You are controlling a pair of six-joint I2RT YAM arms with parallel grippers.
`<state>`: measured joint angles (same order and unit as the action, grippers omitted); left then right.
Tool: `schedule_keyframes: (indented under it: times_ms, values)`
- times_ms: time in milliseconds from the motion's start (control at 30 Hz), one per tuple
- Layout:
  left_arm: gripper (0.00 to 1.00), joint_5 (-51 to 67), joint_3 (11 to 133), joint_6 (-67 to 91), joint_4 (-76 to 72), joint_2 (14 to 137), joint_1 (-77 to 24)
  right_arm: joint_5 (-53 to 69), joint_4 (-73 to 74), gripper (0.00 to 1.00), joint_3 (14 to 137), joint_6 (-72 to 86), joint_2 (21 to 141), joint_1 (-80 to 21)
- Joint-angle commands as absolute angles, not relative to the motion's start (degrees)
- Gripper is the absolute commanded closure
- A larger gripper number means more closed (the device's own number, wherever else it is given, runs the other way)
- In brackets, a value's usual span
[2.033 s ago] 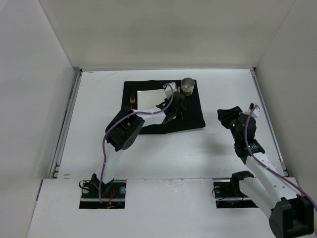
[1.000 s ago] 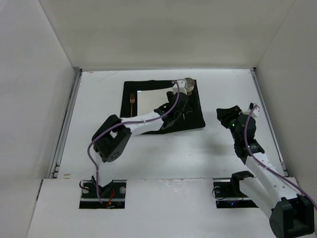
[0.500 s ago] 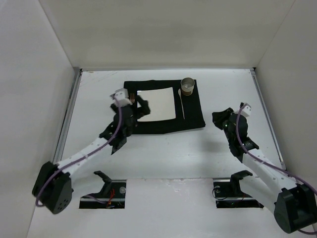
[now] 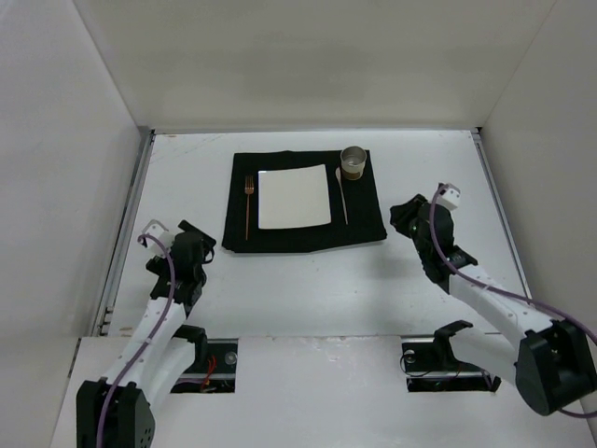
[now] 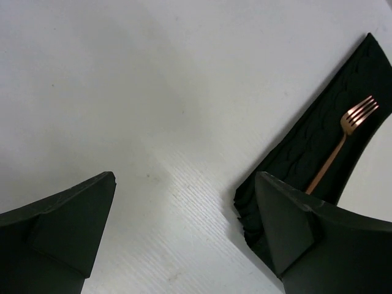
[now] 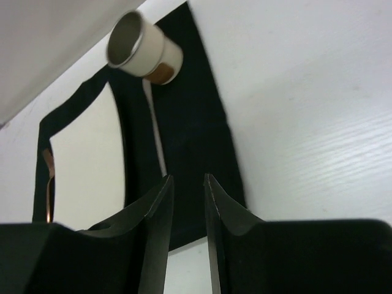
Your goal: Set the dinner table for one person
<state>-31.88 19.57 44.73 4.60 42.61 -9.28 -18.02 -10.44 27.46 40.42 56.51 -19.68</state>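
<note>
Top external view shows the white surface (image 4: 308, 280) filling mid-frame, with a black mat (image 4: 359, 219) above centre carrying plate (image 4: 293, 197), fork (image 4: 247, 205), knife (image 4: 340, 198) and cup (image 4: 354, 161): apparently a finished setting. Left tool (image 4: 187, 257) hangs spread and empty at lower left; right tool (image 4: 408, 217), nearly pressed together, holds nothing beside the mat.

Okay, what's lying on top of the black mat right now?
On the black mat sit a white square plate, a copper fork on its left, a pale utensil on its right, and a cup.
</note>
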Motion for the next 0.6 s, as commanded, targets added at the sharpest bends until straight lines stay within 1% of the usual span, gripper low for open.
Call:
schedule_keyframes:
  times_ms: [0,233,433,567]
  values:
    - [0.0,-32.78,20.74,46.23,5.89,44.11,-9.97,-18.71,-11.34,0.67,33.83,38.05,61.51,-22.63]
    - [0.0,-35.95,19.69,44.83,1.76,45.7,-12.35,-20.48,-12.22,0.56,34.28,39.2,64.94,-22.19]
    - [0.0,-35.6,20.39,45.18,-0.35,50.53,-13.84,-20.48,-14.58,0.56,33.66,39.81,68.99,-21.93]
    - [0.0,-36.65,21.0,44.74,-1.05,51.32,-14.54,-19.51,-15.91,0.56,32.61,39.99,70.05,-21.58]
